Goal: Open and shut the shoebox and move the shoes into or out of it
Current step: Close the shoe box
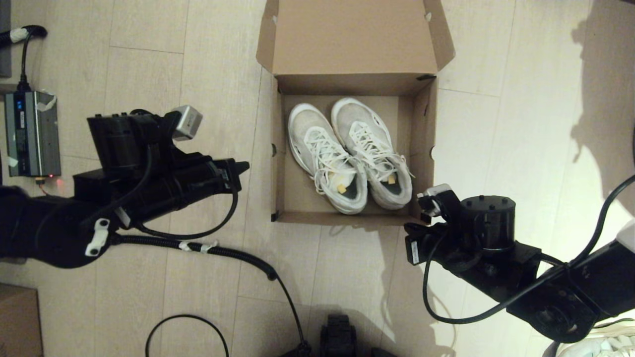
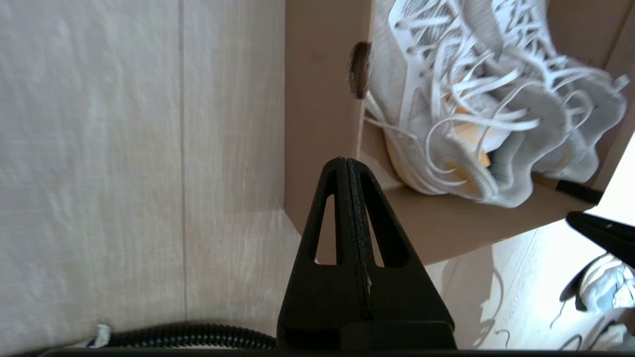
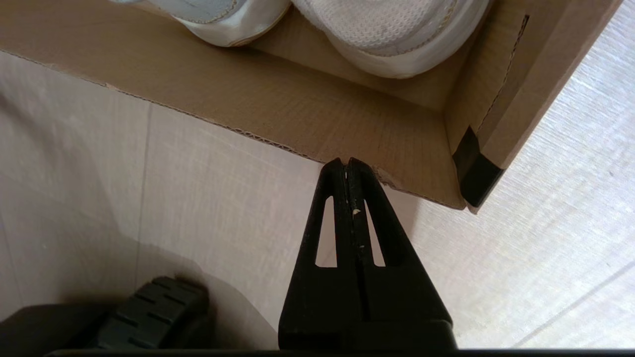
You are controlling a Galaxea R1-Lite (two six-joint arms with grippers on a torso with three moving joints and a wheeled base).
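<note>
The brown cardboard shoebox point(image 1: 278, 163) stands open on the floor ahead of me, its lid point(image 1: 352, 39) folded back on the far side. The two white and grey mesh shoes point(image 1: 347, 153) lie side by side inside, toes toward the lid. My left gripper point(image 1: 244, 167) hovers left of the box, shut and empty. In the left wrist view that gripper point(image 2: 346, 161) points at the box's side wall point(image 2: 317, 99), with the shoes point(image 2: 476, 99) beyond. My right gripper point(image 3: 346, 161) is shut and empty by the near wall point(image 3: 297, 114), close to a black-taped corner point(image 3: 474, 168).
A grey power unit point(image 1: 32, 134) sits at the far left, and black cables point(image 1: 238, 255) trail over the floor. A darker carton point(image 1: 17, 322) is at the lower left. Another white sneaker point(image 1: 605, 342) shows at the lower right. My base point(image 1: 340, 337) is at the bottom middle.
</note>
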